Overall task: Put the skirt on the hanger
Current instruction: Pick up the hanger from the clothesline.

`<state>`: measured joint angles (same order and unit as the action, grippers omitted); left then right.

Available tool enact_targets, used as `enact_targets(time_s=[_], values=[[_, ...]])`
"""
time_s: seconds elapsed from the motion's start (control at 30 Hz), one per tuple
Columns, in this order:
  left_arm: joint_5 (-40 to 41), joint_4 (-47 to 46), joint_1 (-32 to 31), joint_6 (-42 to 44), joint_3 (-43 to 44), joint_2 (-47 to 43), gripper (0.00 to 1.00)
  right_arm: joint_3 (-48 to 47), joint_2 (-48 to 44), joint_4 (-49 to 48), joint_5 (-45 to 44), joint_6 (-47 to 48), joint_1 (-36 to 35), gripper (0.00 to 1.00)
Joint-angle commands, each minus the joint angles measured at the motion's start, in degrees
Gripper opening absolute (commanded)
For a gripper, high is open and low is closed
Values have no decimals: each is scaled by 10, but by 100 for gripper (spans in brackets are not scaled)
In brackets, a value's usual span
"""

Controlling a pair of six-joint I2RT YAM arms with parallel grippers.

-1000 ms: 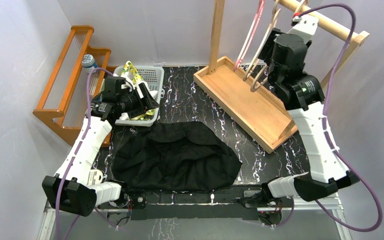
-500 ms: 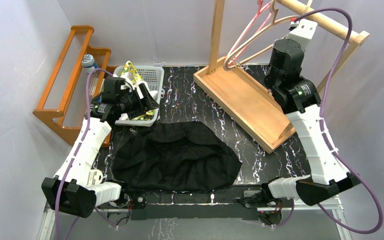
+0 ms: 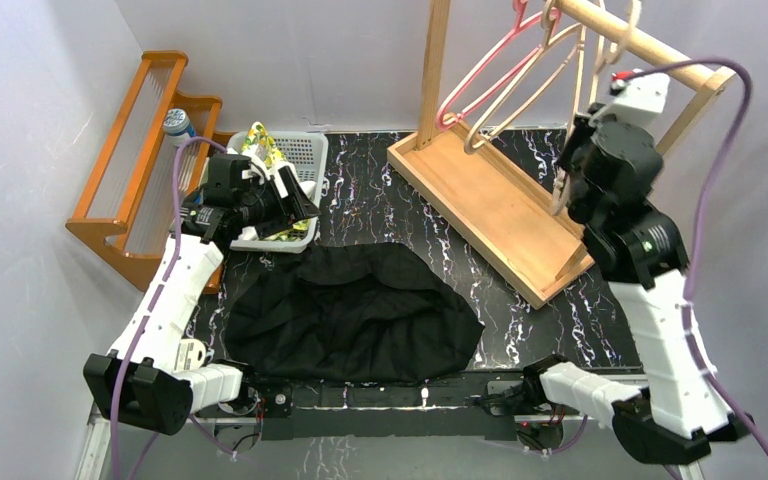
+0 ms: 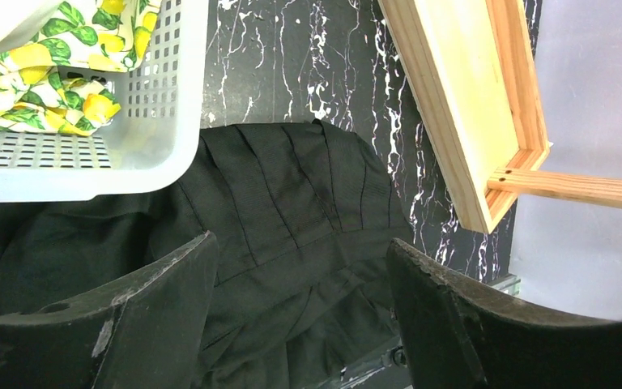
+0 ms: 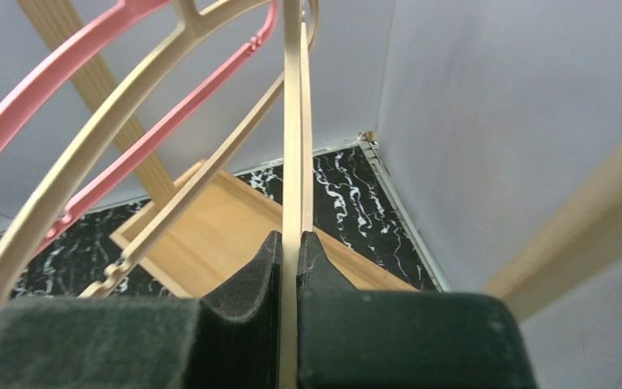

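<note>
The black skirt point(image 3: 355, 310) lies spread flat on the marbled table, near the front; the left wrist view shows its pleats point(image 4: 291, 194). My left gripper point(image 3: 300, 205) hovers open by the white basket, above the skirt's back left corner, with nothing between its fingers point(image 4: 301, 241). High at the right, my right gripper point(image 3: 566, 192) is shut on an upright part of a beige hanger point(image 5: 291, 121), which hangs from the wooden rail point(image 3: 650, 45). The thin bar is pinched between both pads. A pink hanger point(image 3: 480, 70) and another beige one hang tilted to its left.
A white basket point(image 3: 305, 150) holding lemon-print cloth stands at the back left, beside an orange wooden rack point(image 3: 140, 150) and a bottle point(image 3: 175, 122). The rail stand's wooden tray base point(image 3: 490, 205) and upright post point(image 3: 432, 70) occupy the back right.
The right gripper shut on the beige hanger and drew it rightward along the rail, away from the other hangers, which swung out to the left. The left arm and the skirt stayed put.
</note>
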<state>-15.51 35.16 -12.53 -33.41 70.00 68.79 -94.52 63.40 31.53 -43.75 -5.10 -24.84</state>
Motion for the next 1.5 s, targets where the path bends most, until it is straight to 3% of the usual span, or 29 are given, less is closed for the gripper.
enact_targets(time_s=[0.0, 0.17, 0.33, 0.5, 0.77, 0.97, 1.13, 1.23, 1.37, 1.47], values=[[-23, -7, 2, 7, 12, 2, 75, 23, -70, -12, 58, -15, -2, 0], [-7, -4, 2, 24, 43, 20, 79, 71, -122, 46, 153, -48, -2, 0], [14, 3, 2, 45, 87, 39, 98, 116, -178, 96, 222, -82, -1, 0], [0, -7, 2, 49, 124, 59, 99, 160, -212, 145, 304, -132, -1, 0], [-99, -62, 2, 18, 113, 64, 98, 267, -260, 168, 381, -200, -2, 0], [-145, -113, 2, 11, 72, 46, 98, 327, -258, 125, 480, -219, -2, 0], [-192, -161, 2, 31, 38, 26, 98, 361, -241, 23, 603, -252, -2, 0], [-203, -198, 12, 1, 5, 6, 98, 381, -232, -48, 662, -284, -2, 0], [-311, -281, 57, -70, -17, 17, 98, 408, -235, -110, 720, -308, -1, 0], [-431, -405, 69, -99, -12, 38, 92, 417, -229, -110, 769, -279, -2, 0]])
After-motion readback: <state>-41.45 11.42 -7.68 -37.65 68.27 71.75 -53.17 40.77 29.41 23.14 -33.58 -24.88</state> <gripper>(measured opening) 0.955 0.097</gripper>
